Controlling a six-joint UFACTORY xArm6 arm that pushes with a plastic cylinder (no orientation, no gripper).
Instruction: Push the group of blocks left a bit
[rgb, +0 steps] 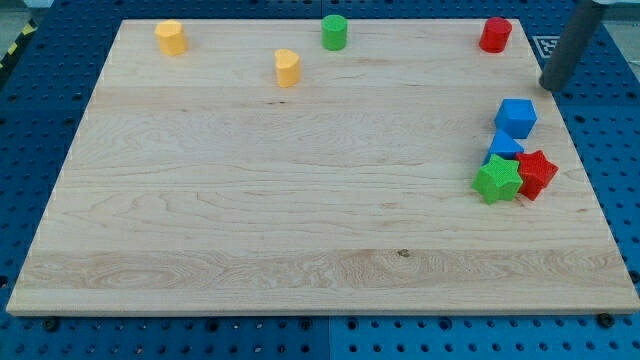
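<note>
A group of blocks sits near the board's right edge: a blue cube (516, 117), below it a blue block (504, 146) of unclear shape, a green star (497, 179) and a red star (537, 174). The lower three touch one another. My tip (551, 87) is at the view's upper right, just above and to the right of the blue cube, a short gap apart from it. The rod rises out of the view's top.
A red cylinder (495, 34) stands at the top right, a green cylinder (334, 32) at top centre. A yellow block (171, 37) is at the top left and a yellow heart-like block (287, 68) below and right of it. The board's right edge (585, 160) is close to the group.
</note>
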